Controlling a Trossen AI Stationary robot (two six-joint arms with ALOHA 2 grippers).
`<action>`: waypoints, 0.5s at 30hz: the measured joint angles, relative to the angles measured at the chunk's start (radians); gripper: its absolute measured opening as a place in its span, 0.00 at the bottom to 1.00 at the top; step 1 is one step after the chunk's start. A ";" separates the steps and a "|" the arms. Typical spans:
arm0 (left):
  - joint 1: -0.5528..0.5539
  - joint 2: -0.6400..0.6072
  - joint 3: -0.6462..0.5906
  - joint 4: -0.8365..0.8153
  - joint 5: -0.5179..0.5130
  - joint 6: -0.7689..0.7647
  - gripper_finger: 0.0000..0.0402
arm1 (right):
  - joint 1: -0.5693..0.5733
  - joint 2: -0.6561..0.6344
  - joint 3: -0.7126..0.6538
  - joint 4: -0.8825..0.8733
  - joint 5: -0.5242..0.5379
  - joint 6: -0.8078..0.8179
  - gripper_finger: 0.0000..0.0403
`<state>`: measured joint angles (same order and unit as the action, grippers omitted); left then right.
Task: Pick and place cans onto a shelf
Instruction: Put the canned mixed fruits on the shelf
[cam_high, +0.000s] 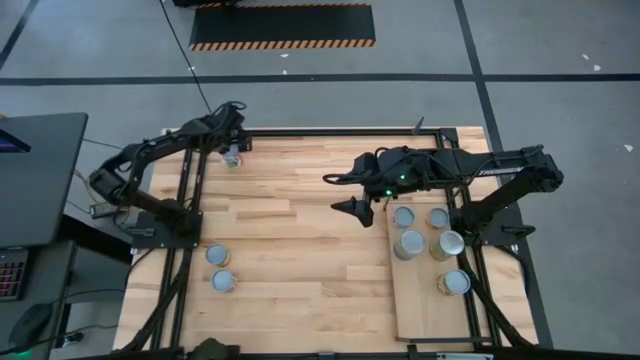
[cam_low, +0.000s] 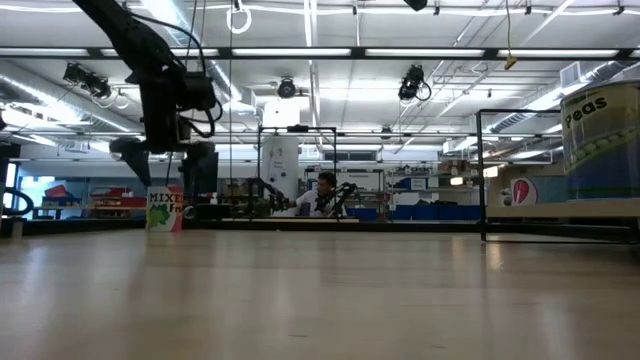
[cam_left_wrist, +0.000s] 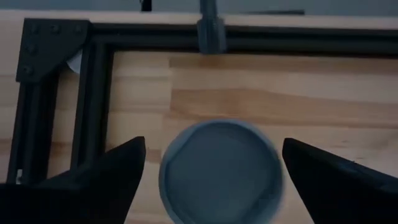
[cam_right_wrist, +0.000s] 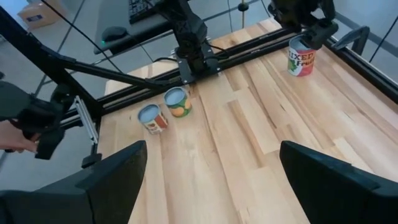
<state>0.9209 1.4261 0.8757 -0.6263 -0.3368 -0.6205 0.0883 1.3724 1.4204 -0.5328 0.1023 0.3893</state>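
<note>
A can with a "mixed fruit" label (cam_high: 232, 158) stands upright on the table at the far left; it also shows in the left wrist view (cam_left_wrist: 219, 171) and the low view (cam_low: 165, 210). My left gripper (cam_high: 232, 148) is open right above it, pointing down, one finger on each side of the can's top, touching nothing. My right gripper (cam_high: 338, 193) is open and empty above the table's middle, beside the shelf (cam_high: 430, 310). Several cans (cam_high: 409, 243) stand on the shelf's far half. Two more cans (cam_high: 217, 254) stand on the table at the near left.
A black metal frame (cam_left_wrist: 93, 93) runs close behind and beside the fruit can. The two near-left cans (cam_right_wrist: 163, 111) stand next to the left arm's base. A person's hand (cam_right_wrist: 12, 142) shows beyond the table's near edge. A large "peas" can (cam_low: 600, 140) is near the low camera.
</note>
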 joint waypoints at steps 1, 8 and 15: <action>0.000 0.015 0.000 0.001 -0.001 0.000 0.96 | 0.000 0.000 0.000 0.000 -0.002 0.000 0.93; -0.005 0.092 0.000 0.071 0.029 -0.023 0.95 | 0.000 0.000 0.000 0.000 -0.024 -0.001 0.93; -0.110 0.124 0.000 0.063 0.120 -0.044 0.82 | -0.008 -0.070 0.000 -0.096 -0.016 0.047 0.92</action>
<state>0.8114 1.5497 0.8753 -0.5636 -0.2166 -0.6643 0.0802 1.3024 1.4200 -0.6292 0.0866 0.4360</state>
